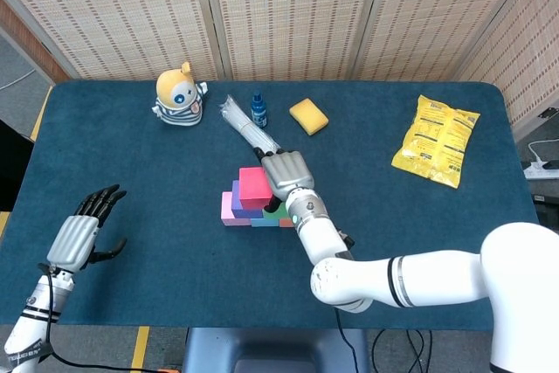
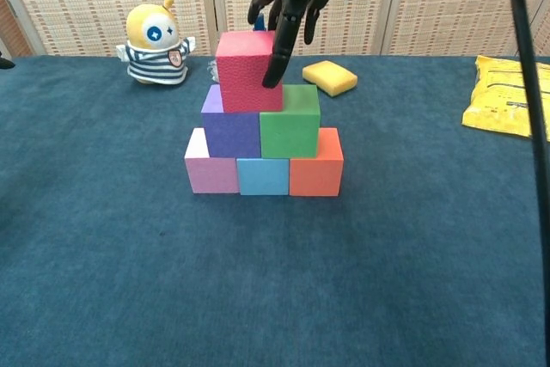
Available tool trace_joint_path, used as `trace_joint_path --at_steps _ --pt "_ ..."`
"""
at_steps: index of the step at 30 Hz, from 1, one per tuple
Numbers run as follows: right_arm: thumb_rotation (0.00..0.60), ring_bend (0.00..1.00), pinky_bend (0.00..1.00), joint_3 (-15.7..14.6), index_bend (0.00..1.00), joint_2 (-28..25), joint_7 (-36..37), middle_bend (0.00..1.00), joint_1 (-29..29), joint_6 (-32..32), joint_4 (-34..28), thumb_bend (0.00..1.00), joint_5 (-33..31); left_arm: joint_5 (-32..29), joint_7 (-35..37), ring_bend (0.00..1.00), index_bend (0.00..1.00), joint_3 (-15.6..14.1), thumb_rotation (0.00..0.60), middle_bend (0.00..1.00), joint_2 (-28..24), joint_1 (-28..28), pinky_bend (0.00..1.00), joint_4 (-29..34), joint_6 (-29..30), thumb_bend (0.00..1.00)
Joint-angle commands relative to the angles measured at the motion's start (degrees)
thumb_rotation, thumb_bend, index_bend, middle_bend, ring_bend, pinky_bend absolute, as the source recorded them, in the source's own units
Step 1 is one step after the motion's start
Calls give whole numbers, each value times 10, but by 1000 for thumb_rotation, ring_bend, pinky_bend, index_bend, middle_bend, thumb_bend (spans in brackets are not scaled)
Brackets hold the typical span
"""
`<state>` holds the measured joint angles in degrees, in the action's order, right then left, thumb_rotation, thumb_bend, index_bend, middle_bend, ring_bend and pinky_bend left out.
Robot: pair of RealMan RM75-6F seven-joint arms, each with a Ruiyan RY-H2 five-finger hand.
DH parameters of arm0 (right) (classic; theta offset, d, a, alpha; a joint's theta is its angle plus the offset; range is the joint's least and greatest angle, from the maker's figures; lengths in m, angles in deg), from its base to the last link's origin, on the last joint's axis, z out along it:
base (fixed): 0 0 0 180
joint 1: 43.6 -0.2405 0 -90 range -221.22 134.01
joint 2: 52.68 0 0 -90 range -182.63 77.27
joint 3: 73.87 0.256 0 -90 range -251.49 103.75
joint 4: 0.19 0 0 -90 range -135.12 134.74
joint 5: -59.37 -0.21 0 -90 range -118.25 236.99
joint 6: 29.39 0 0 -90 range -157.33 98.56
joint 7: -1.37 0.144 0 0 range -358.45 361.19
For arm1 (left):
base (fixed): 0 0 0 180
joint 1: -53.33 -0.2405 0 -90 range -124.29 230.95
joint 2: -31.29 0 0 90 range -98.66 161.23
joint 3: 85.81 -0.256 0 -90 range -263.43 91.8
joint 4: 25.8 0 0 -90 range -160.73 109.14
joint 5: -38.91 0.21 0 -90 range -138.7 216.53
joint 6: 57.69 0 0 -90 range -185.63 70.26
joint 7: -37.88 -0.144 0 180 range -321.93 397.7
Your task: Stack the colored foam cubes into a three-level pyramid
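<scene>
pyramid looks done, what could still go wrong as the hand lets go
The right robot hand has fingers against the red cube; dragging sideways on retreat could pull it off. That cube sits left of centre, more over the purple cube than the green cube, so a nudge may tip it. A bump could shift the lower rows.

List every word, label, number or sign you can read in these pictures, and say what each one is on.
No text here can be read with certainty.
Yellow snack bag: dark print on the front, too small and blurred to read.
Plush toy: a small red badge on its striped shirt, nothing legible on it.
Small blue bottle: any label is too small to make out.
Foam cubes, such as the red cube: plain faces, no markings.
</scene>
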<state>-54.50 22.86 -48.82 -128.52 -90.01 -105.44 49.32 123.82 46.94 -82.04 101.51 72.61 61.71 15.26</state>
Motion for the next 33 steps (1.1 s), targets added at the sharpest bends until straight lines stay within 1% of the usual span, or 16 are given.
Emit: trace_joint_path --at_steps 1,4,6,9,12,15,18,20,22,25,27,28,31,33 --pt "600 206 307 4 0 -28 19 191 21 -1 -27 177 22 -2 3 0 84 2 600 6 -2 3 84 1 -3 335" --pt "600 148 299 6 0 -67 49 130 54 12 -55 155 46 -3 16 0 99 7 600 11 -3 9 84 -2 -10 334" --pt "600 132 291 4 0 -91 69 118 77 23 -68 155 64 -4 25 0 124 9 600 14 -4 14 84 -5 -18 334" --pt "600 130 280 -10 0 -125 100 117 117 46 -81 155 99 -9 33 0 150 11 600 26 -3 26 84 -11 -38 334" --pt "600 123 276 -34 0 -144 131 118 157 75 -73 156 138 -14 33 0 184 10 600 52 1 43 84 -19 -71 333" --pt "600 110 265 -58 0 -140 145 118 178 97 -51 155 165 -20 26 0 204 8 600 57 7 61 80 -26 -106 331" --pt "600 96 250 -83 0 -120 153 118 190 117 -16 155 190 -31 10 0 216 8 600 57 14 83 66 -32 -148 320" --pt "600 83 241 -99 0 -97 154 116 194 121 12 155 207 -40 -3 0 218 8 596 54 20 99 50 -32 -177 317" --pt "600 65 229 -111 0 -71 153 108 194 122 41 155 220 -51 -12 0 218 9 562 41 26 116 30 -33 -208 317" --pt "600 30 207 -121 0 -33 153 87 191 125 79 155 230 -69 -28 0 201 11 408 7 36 139 5 -37 -248 315" --pt "600 8 191 -125 0 -12 154 63 188 128 102 154 232 -76 -34 0 195 11 375 0 45 148 0 -41 -263 315" --pt "600 3 185 -127 0 2 154 54 186 128 117 154 234 -81 -40 0 191 11 341 0 51 154 0 -45 -272 315" --pt "600 0 156 -128 0 31 157 17 182 133 152 155 234 -90 -53 0 184 9 269 0 67 166 0 -54 -289 315" --pt "600 0 137 -127 0 46 160 1 181 136 172 155 235 -92 -62 0 175 8 263 0 77 172 0 -60 -294 318"
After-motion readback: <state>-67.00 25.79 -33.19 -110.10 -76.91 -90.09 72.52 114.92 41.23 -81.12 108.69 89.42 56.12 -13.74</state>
